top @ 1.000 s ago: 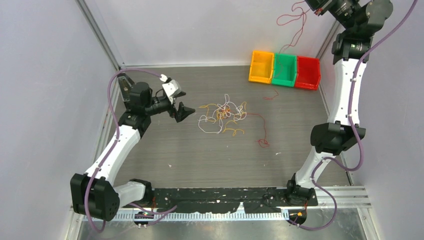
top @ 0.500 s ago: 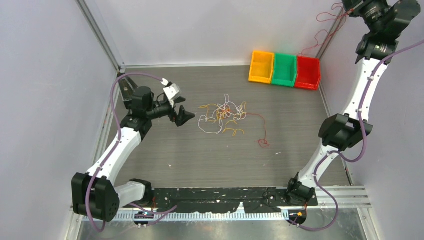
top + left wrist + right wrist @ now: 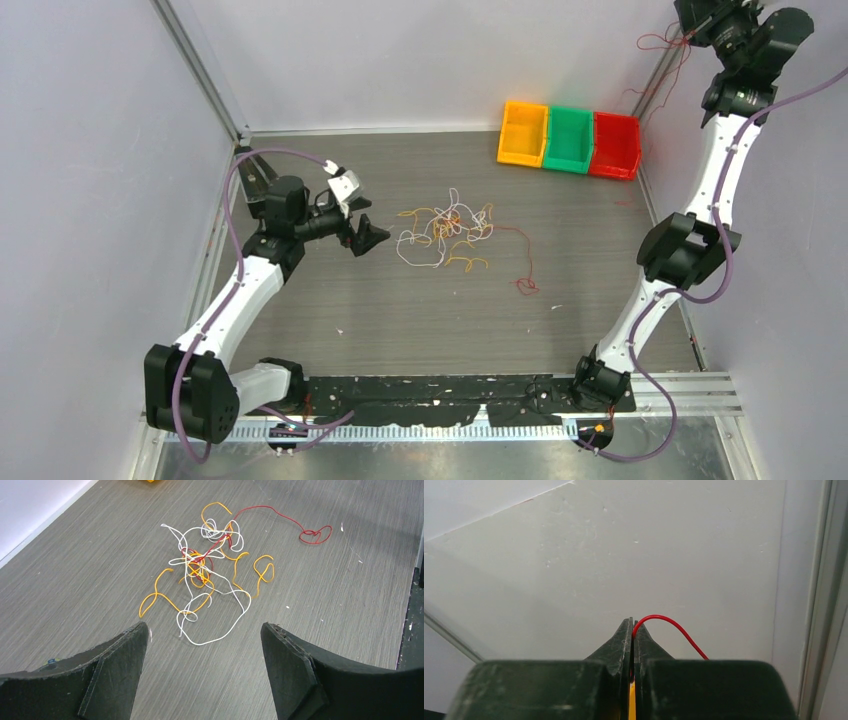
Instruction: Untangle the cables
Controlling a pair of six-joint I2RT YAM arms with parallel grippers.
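Top external: bins (image 3: 570,140) beyond cables (image 3: 445,235)

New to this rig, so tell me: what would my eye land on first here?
The small tangle of cables, red, white and orange, lies mid-table, with the open left gripper aimed at it. High in the far right corner, the right gripper is shut on a red cable that dangles from it. Three bright bins sit at the far edge.

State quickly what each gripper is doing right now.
Left gripper: open, holding nothing.
Right gripper: shut on a red cable.
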